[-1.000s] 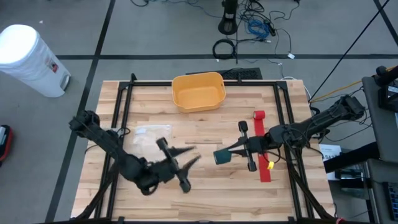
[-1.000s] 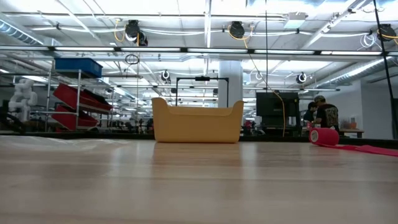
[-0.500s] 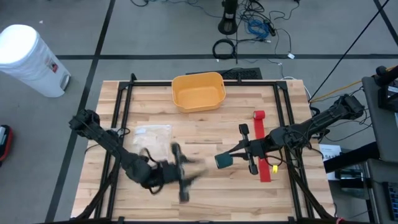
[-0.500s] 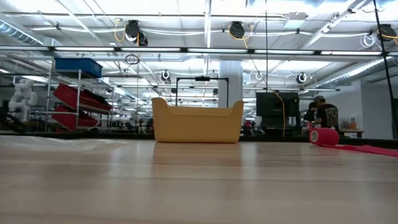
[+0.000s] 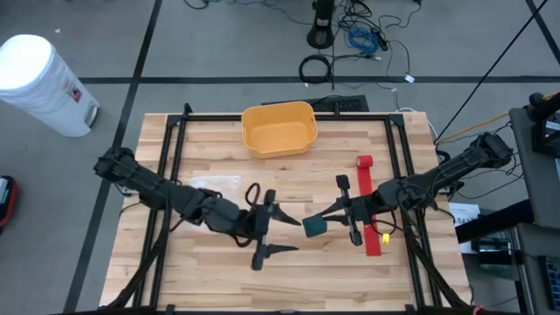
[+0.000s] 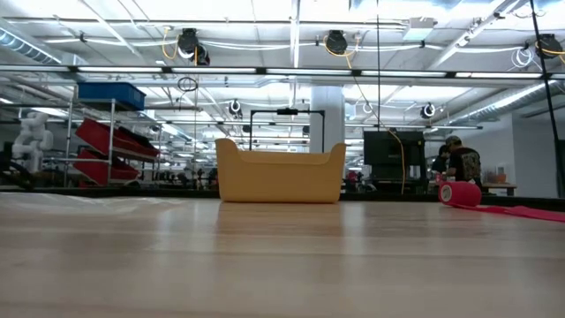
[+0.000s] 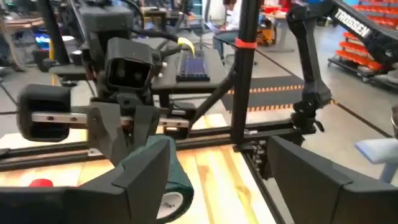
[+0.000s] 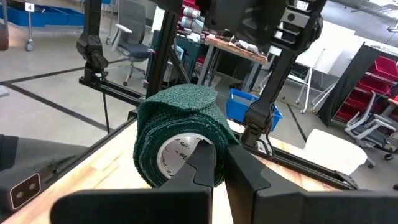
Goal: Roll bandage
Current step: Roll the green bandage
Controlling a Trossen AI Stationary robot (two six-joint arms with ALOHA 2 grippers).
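On table [image 5: 289,262]: one yellow bin [image 5: 278,128] at 12 o'clock, one red bandage [image 5: 367,197] at 3 o'clock. Right gripper [image 5: 317,222] pinches one green bandage roll [image 5: 313,224] at centre; left gripper [image 5: 282,232] spread wide, empty

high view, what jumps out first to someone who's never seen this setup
Mid-table, the right claw is shut on a green bandage roll, and the left claw faces it with its fingers spread wide. A red bandage lies partly unrolled under the right arm, and a yellow bin sits at the table's far edge.
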